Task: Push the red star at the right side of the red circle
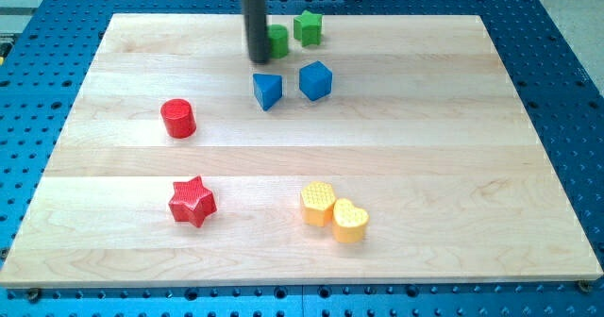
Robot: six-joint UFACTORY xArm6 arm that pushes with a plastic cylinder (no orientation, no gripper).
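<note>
The red star (192, 201) lies at the view's lower left on the wooden board (425, 147). The red circle, a short cylinder (177, 118), stands above it, at the view's middle left, well apart from the star. My tip (258, 58) is near the view's top centre, far from both red blocks. It stands just left of a green block (277, 41) and above the blue triangle-like block (267, 91).
A green star (308, 27) lies at the top, right of the green block. A blue cube (315, 80) sits right of the blue triangle block. A yellow hexagon-like block (318, 203) and a yellow heart (349, 221) touch each other at the lower centre.
</note>
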